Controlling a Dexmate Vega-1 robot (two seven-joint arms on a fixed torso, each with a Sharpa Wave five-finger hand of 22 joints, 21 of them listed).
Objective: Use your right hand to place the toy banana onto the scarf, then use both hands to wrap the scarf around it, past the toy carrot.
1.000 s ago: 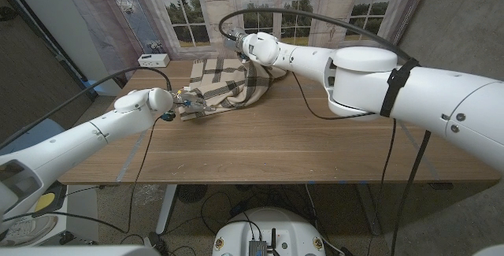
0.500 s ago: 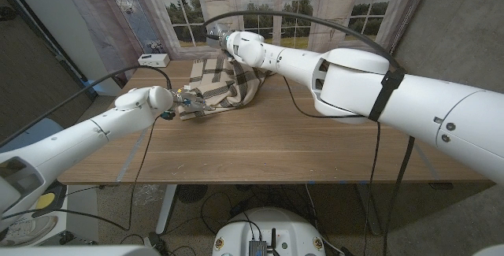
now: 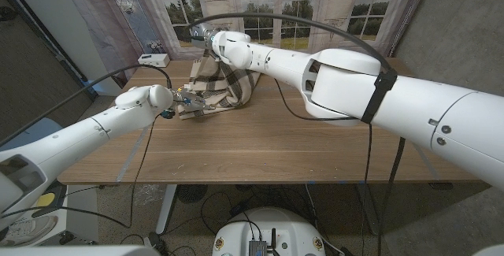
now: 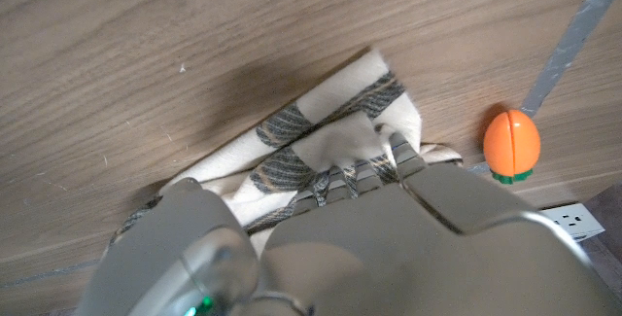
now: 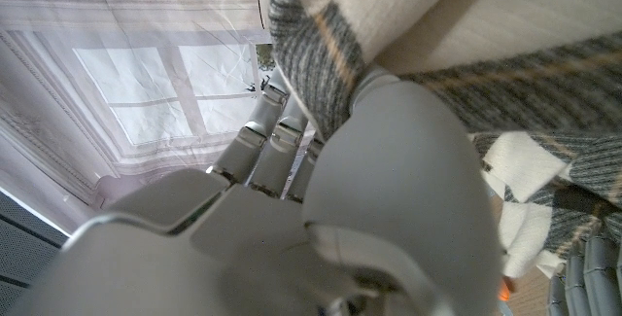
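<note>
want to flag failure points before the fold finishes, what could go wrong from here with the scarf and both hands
1. The right hand has the scarf lifted and draped over its fingers; the cloth could slide off mid-fold.
2. The left hand holds only the scarf's near corner; a strong pull from the right might tug it free.
3. The toy carrot lies just beyond the scarf's edge and could get swept along. The toy banana isn't visible, so it may shift unnoticed.

Right hand (image 5: 389, 160) gripping plaid scarf (image 5: 505, 63) draped over its fingers (image 5: 272, 141), curtained window (image 5: 146, 73) behind

Daylight from rear window (image 3: 236, 12); wrist views blurred close-up.
</note>
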